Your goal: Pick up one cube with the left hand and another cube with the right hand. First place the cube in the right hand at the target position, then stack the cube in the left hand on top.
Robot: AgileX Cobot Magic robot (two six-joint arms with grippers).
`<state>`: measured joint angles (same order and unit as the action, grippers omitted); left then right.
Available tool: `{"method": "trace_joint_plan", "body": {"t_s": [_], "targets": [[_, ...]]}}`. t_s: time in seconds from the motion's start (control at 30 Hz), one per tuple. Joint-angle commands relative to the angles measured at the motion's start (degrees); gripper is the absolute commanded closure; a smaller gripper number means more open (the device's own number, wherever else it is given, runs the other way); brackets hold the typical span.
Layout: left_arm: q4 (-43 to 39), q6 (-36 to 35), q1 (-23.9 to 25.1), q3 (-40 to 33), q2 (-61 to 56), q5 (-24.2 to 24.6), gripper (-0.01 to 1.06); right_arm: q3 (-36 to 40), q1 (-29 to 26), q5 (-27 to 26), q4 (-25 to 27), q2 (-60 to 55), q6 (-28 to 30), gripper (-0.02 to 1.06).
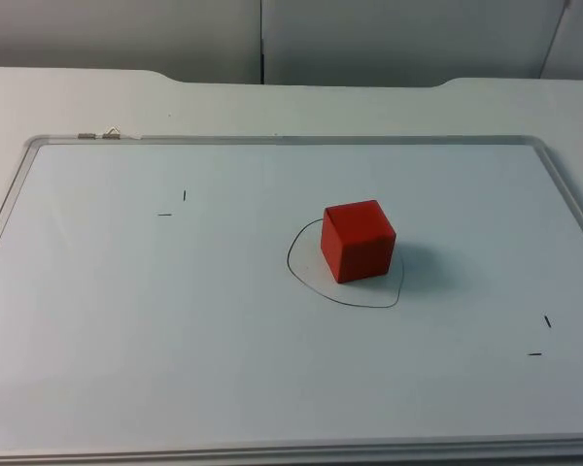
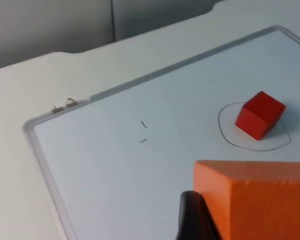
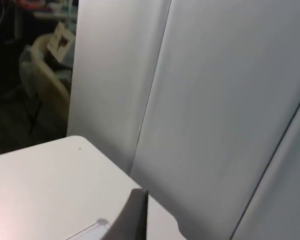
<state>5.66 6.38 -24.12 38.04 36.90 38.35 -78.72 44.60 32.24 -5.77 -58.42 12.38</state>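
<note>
Red cube sits inside the drawn ring at the whiteboard centre, first placement done; left hand grips the orange cube, must carry it above red for stacking; right hand moves, grip unclear

Whiteboard flat on the table, one cube on it right of centre — inside a drawn outline, tick marks far left, tick marks near right, partition wall behind, second cube against the left gripper's fingertip — above the whiteboard.
</note>
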Motion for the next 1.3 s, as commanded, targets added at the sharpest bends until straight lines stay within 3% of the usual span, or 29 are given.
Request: {"method": "trace_joint_plan", "body": {"t_s": [0.0, 0.1, 0.3, 0.43, 0.6, 0.83, 0.93, 1.03, 1.27], "targets": [[5.3, 5.3, -0.3, 0.1, 3.9, -3.0, 1.05, 3.5, 0.5, 1.5, -0.3, 5.0, 1.6, 0.14], [13.9, 16.9, -0.3, 3.9, 15.3, -3.0, 1.05, 10.1, 0.5, 1.6, -0.4, 12.6, 1.3, 0.14], [16.7, 21.6, -0.3, 11.2, 28.8, -2.6, 1.05, 17.4, 0.5, 1.7, -0.1, 20.8, -0.9, 0.14], [18.5, 26.7, -0.4, 20.8, 42.0, 0.2, 1.05, 22.1, 0.5, 1.7, -2.2, 25.8, -0.9, 0.14], [20.4, 30.9, -0.8, 26.4, 49.1, 1.8, 1.05, 23.3, 0.5, 1.7, -4.0, 26.3, -1.0, 0.14], [20.0, 41.6, -7.8, 34.1, 61.9, 1.9, 1.05, 23.3, 0.5, 0.7, -4.7, 26.4, -1.8, 0.14], [19.6, 41.6, -9.2, 37.0, 65.5, 2.0, 1.05, 23.3, 0.5, 0.7, -4.7, 26.4, -1.9, 0.14], [19.2, 44.3, -10.3, 42.5, 71.0, 5.1, 1.05, 23.3, 0.5, 0.7, -4.7, 26.4, -2.1, 0.14], [18.1, 45.7, -10.3, 48.7, 76.0, 5.7, 1.05, 23.3, 0.5, 0.7, -4.7, 26.4, -3.3, 0.14]]}}
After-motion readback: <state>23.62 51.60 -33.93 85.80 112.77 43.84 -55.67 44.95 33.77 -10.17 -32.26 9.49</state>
